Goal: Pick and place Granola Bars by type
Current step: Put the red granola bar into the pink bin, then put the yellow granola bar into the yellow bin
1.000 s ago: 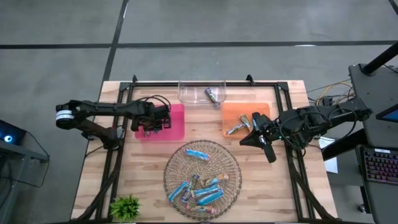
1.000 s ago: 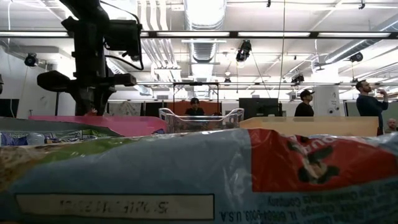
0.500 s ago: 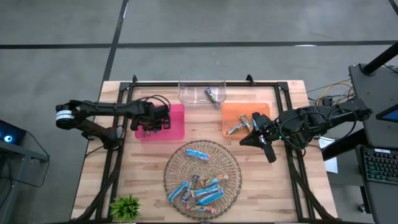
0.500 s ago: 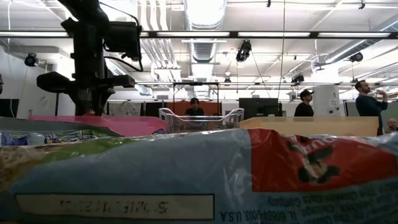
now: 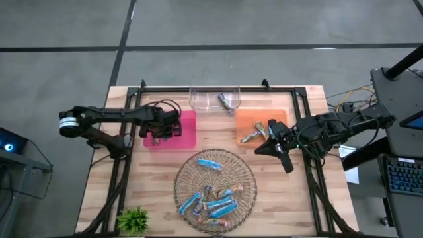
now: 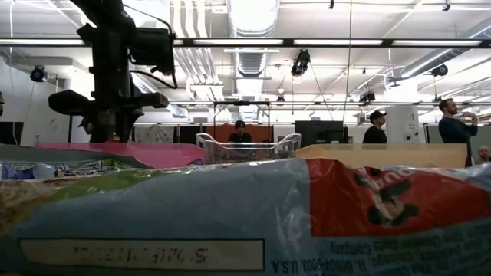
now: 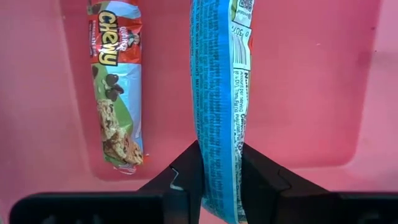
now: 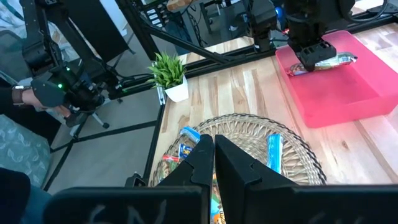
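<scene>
A blue-wrapped granola bar (image 7: 219,106) is hanging edge-on between the fingers of the left gripper (image 7: 217,177), which are clamped on its lower end, directly over the floor of the pink tray (image 7: 311,81). Just beside the held bar, a red-and-green wrapped bar (image 7: 116,87) is already lying flat in that tray. The left gripper (image 5: 160,130) is hovering over the tray's middle in the high view, so the drop looks close but is not yet made.

Farther out, the orange tray (image 5: 246,119) is holding a couple of bars (image 5: 254,134) right beside the right gripper (image 5: 269,140), whose fingers are pressed together on nothing and which is waiting at that tray's near edge. The clear bin (image 5: 198,100), beyond both grippers at the table's far edge, is holding one bar (image 5: 227,101).

The wicker basket (image 5: 185,172), lying between the two grippers and nearer the front, is still carrying most of the load: a heap of mostly blue bars (image 5: 213,200) plus one blue bar (image 5: 209,162) apart near its far rim. By that count, sorting seems to be in its early stretch, with only a handful placed and the bulk left to move.
</scene>
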Robot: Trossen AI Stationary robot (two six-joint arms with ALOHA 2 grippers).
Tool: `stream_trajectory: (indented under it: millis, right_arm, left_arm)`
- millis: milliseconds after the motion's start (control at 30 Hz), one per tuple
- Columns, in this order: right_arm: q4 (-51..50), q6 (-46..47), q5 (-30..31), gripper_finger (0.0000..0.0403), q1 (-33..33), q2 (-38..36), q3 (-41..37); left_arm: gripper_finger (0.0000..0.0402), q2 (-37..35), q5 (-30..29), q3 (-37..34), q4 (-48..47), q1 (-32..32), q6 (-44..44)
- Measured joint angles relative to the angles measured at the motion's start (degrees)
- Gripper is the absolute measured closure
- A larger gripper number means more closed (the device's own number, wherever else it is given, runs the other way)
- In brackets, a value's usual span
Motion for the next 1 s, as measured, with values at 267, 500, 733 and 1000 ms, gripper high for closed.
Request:
stream_trajectory:
  millis: [267, 500, 733, 1000]
  right_arm:
    - [0.00, -0.01, 0.01, 0.0394, 0.00, 0.00, 0.00]
    - [0.00, -0.04, 0.11, 0.0394, 0.00, 0.00, 0.00]
    - [0.01, -0.07, 0.47, 0.0394, 0.00, 0.00, 0.00]
    - [0.01, -0.04, 0.49, 0.0394, 0.00, 0.00, 0.00]
  left_arm:
    - [0.0249, 0.00, 0.68, 0.00, 0.51, 0.11, 0.96]
    - [0.0200, 0.00, 1.42, 0.00, 0.48, 0.11, 1.31]
    - [0.0197, 0.00, 2.52, 0.00, 0.50, 0.09, 2.43]
    - [0.0197, 0.00, 2.58, 0.00, 0.48, 0.09, 2.42]
